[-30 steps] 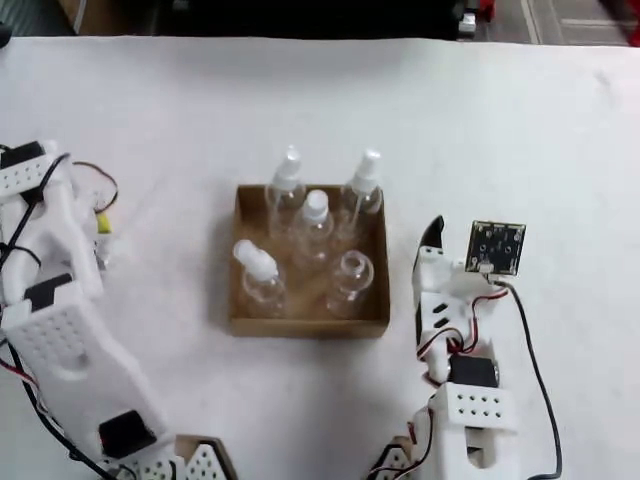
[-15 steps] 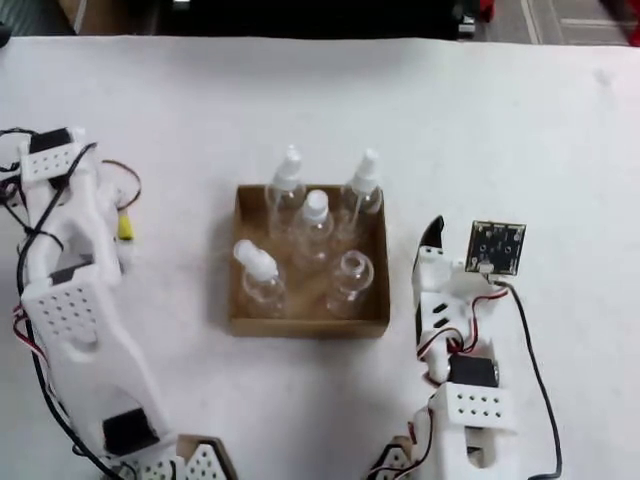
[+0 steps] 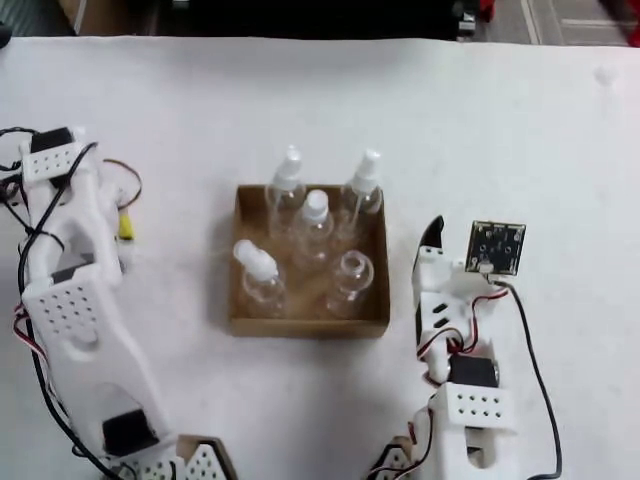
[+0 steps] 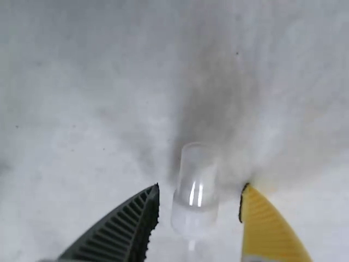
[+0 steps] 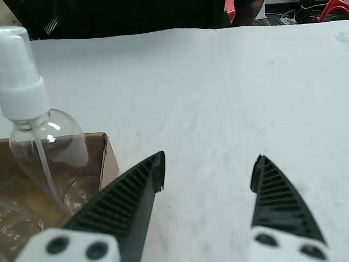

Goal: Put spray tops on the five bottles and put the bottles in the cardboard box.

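One cardboard box (image 3: 237, 318) sits on one white table (image 3: 500, 120). Five clear bottles stand inside it. Four carry white spray tops: the far-left bottle (image 3: 288, 190), the far-right bottle (image 3: 363, 192), the middle bottle (image 3: 315, 225) and the near-left bottle (image 3: 260, 280). One, the near-right bottle (image 3: 350, 278), has a bare neck. One loose spray top (image 4: 194, 191) lies on the table at the left. There are two robot arms, the left arm (image 3: 70, 300) and the right arm (image 3: 455, 320). Each ends in one two-fingered gripper, the left gripper (image 4: 199, 188) and the right gripper (image 5: 210, 158).

no readable text, no labels, no numbers, no signs anywhere
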`<action>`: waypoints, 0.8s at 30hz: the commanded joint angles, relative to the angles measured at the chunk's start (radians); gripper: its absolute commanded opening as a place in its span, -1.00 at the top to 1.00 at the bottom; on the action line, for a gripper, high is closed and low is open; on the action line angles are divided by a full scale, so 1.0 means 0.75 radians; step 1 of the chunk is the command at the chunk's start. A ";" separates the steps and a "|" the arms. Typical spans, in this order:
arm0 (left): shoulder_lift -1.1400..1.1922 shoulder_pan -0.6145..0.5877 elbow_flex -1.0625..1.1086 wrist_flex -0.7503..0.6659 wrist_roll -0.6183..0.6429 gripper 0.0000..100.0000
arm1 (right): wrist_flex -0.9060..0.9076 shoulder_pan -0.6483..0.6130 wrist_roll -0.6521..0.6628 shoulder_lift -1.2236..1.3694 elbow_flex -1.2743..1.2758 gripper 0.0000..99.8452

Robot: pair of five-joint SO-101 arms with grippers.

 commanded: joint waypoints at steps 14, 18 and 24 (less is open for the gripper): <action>0.118 0.091 -0.031 -0.012 -0.055 0.51 | -0.024 0.003 0.016 -0.015 -0.014 0.53; 0.128 0.095 -0.031 0.016 -0.119 0.51 | -0.026 -0.001 0.016 -0.015 -0.014 0.53; 0.087 0.107 -0.072 0.072 -0.227 0.71 | -0.028 0.001 0.016 -0.015 -0.014 0.53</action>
